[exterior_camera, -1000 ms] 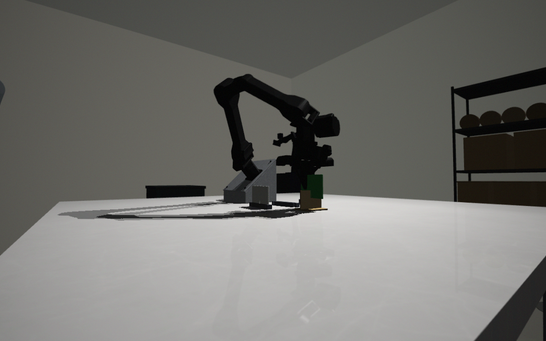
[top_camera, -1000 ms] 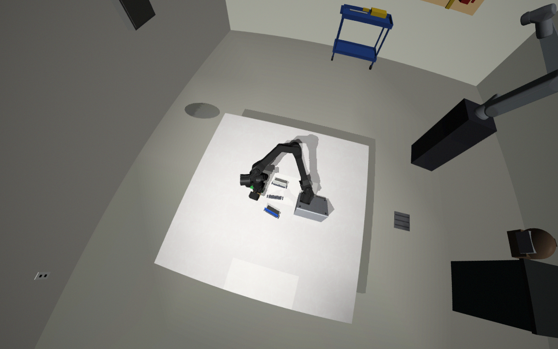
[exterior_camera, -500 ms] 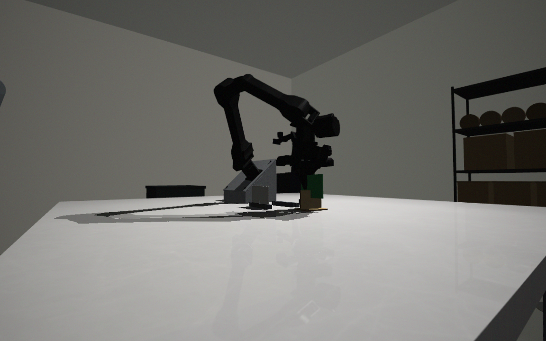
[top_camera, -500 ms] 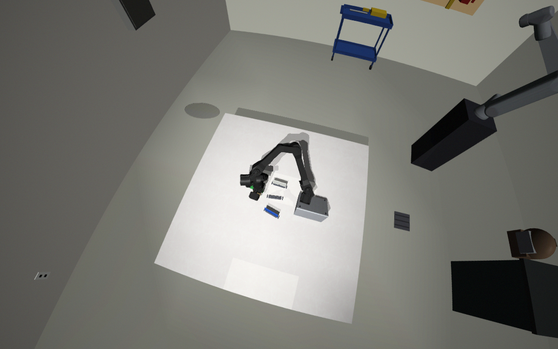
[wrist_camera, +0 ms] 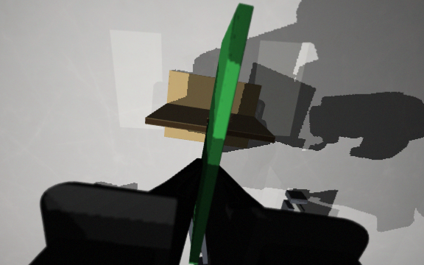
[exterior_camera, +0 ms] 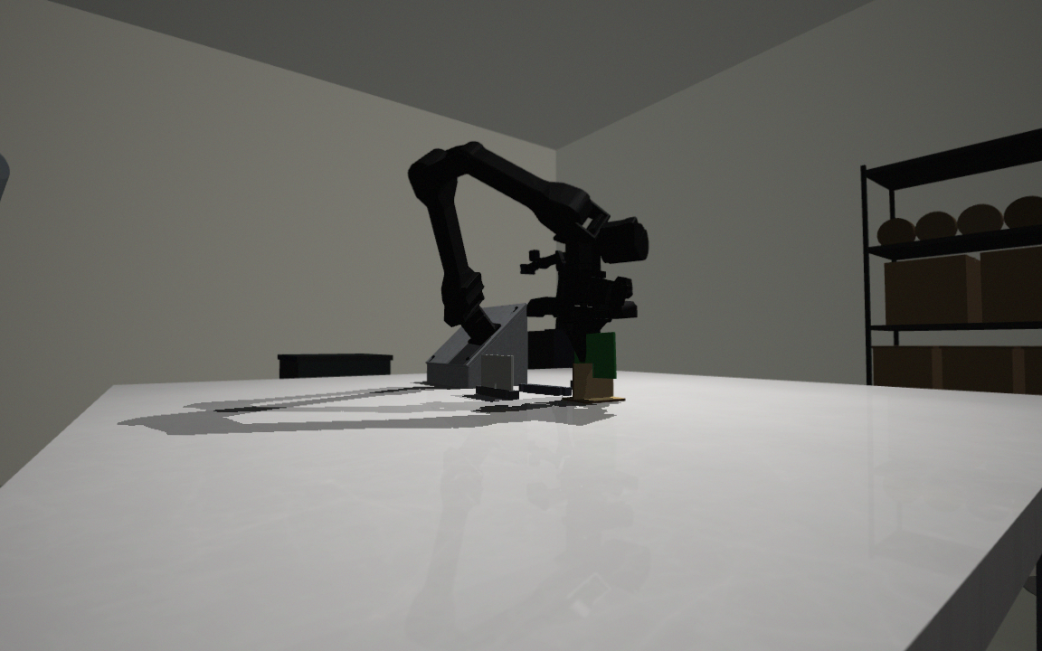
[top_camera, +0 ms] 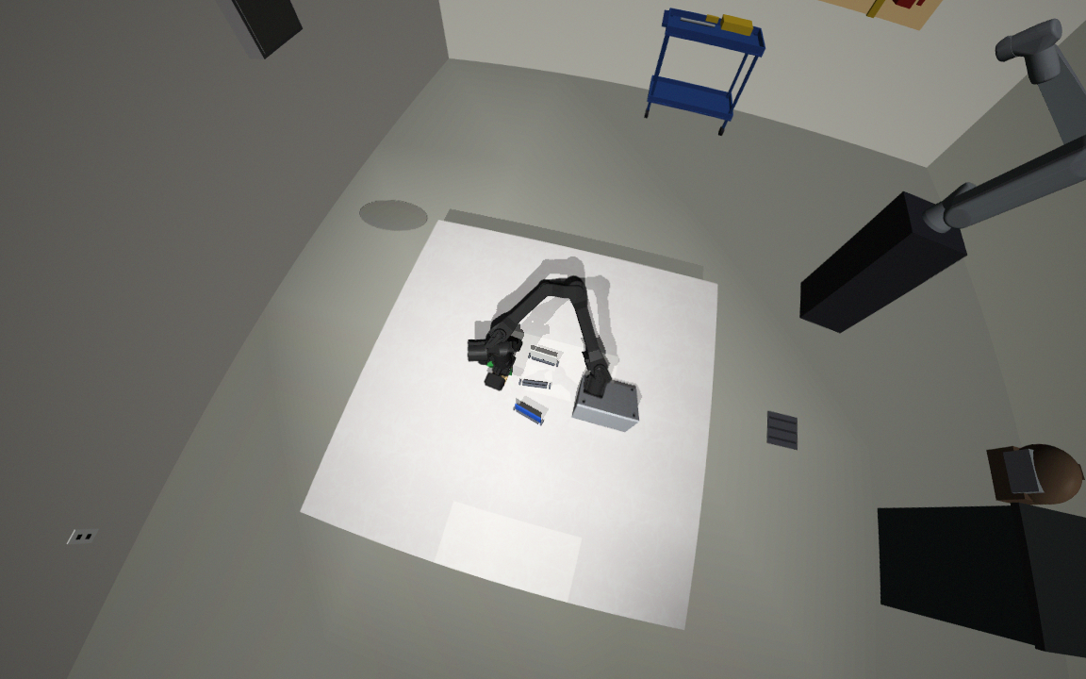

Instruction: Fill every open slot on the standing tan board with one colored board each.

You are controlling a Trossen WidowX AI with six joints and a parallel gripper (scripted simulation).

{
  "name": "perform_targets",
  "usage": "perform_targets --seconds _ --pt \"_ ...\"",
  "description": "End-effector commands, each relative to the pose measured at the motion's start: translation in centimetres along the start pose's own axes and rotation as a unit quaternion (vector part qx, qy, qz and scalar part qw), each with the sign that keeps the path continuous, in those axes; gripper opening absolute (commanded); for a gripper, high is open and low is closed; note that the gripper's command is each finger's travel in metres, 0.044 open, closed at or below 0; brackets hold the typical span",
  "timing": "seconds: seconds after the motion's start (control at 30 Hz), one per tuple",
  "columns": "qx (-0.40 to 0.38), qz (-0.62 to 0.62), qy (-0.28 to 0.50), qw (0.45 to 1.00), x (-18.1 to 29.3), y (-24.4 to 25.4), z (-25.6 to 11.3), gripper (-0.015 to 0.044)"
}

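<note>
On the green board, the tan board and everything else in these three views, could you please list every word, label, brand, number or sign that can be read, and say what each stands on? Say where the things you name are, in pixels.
There are none that I can read.
The green board (exterior_camera: 601,355) (wrist_camera: 224,114) and the tan board (exterior_camera: 593,382) (wrist_camera: 186,114) show no lettering.
The wall poster (top_camera: 922,15) is cut off, with no text visible.
</note>
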State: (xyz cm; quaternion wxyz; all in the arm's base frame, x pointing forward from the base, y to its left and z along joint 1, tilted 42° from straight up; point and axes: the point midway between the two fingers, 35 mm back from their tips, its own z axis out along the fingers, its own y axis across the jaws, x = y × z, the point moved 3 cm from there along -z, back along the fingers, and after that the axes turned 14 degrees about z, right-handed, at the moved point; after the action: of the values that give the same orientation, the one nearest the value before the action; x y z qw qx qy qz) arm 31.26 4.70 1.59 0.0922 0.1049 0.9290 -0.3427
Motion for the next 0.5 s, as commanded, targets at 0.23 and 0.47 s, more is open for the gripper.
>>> perform_targets --seconds 0.23,0.47 --pt "0.003 -0.011 0.004 1.000 0.26 -0.19 0.19 0.0000" --pt "0.003 -0.016 0.004 1.000 0.29 -0.17 0.11 0.0000"
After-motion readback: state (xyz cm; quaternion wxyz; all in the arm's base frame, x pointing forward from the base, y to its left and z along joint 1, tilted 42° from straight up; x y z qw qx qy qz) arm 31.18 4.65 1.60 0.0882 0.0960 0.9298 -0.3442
